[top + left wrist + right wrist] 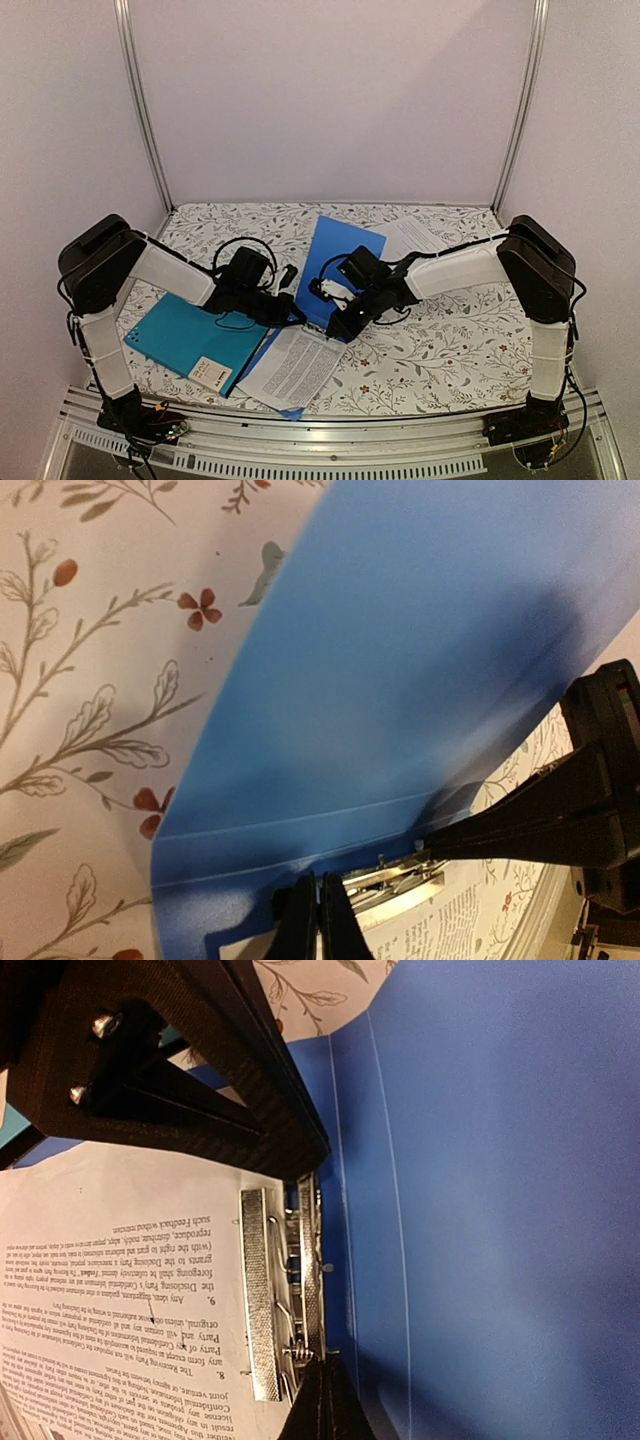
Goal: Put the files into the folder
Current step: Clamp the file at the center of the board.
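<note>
From above, the teal folder (185, 338) lies closed at the near left of the desk (460, 340), its white label (210, 372) at the near corner, and neither arm is on it. A blue folder (345, 255) lies open in the middle. 1 printed sheet (295, 365) rests on its near flap, just right of the teal folder. The 2nd sheet (418, 238) lies at the far right, against the edge of the blue folder's far flap. The left gripper (288, 312) and the right gripper (338, 328) meet over the blue folder's fold, probably because the fastening sits there. In the left wrist view, the left gripper's fingers (300, 925) are pressed together with nothing seen between them. Their tips are just at a metal clip (395, 885) beside the fold, and the right gripper's finger reaches in from the right to the same clip. In the right wrist view, the right gripper is likewise clenched and empty, its tip at 1 end of the clip. The clip's plate lies along the sheet's edge, but whether it actually pins the paper I cannot tell. Judging by this, 1 sheet sits at the blue folder's clip rather than in the teal folder, and the 2nd is not yet filed.
</note>
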Controlling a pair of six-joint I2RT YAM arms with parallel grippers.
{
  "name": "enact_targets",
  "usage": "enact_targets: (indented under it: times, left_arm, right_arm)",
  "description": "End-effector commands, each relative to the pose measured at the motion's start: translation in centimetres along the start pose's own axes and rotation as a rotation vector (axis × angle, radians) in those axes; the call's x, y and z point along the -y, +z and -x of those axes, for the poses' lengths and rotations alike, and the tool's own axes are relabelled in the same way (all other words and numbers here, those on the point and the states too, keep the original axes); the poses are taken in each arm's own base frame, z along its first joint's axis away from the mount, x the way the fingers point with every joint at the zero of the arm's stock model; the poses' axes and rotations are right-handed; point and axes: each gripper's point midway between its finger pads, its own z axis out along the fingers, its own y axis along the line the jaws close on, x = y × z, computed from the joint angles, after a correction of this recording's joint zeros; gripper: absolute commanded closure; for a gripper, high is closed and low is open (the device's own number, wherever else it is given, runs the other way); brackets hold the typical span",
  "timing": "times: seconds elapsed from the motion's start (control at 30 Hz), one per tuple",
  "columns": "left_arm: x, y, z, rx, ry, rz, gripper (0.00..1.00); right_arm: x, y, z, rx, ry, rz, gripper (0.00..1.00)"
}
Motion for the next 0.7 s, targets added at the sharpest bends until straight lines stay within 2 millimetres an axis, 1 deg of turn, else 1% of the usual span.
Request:
enact_targets:
  times: [0.0, 0.13, 0.33, 0.57, 0.67]
  left_arm:
    - [-9.1, -0.2, -8.9, -0.276, -0.065, 0.4, 1.0]
    - [-9.1, 0.2, -8.7, -0.315, 0.006, 0.474, 1.0]
    - [-9.7, 0.6, -9.9, -0.372, 0.049, 0.549, 1.0]
    - [-10.4, 1.1, -11.1, -0.402, 0.062, 0.559, 1.0]
    - [-10.6, 1.5, -11.1, -0.394, 0.064, 0.552, 1.0]
  right_arm:
    - [2.1, 2.4, -13.5, -0.437, 0.038, -0.106, 1.0]
    - [1.9, 2.3, -13.3, -0.434, 0.001, -0.1, 1.0]
    - [1.9, 2.2, -13.2, -0.432, -0.005, -0.1, 1.0]
    - [1.8, 2.4, -13.0, -0.428, -0.009, -0.094, 1.0]
    - [1.7, 2.4, -13.0, -0.428, -0.011, -0.09, 1.0]
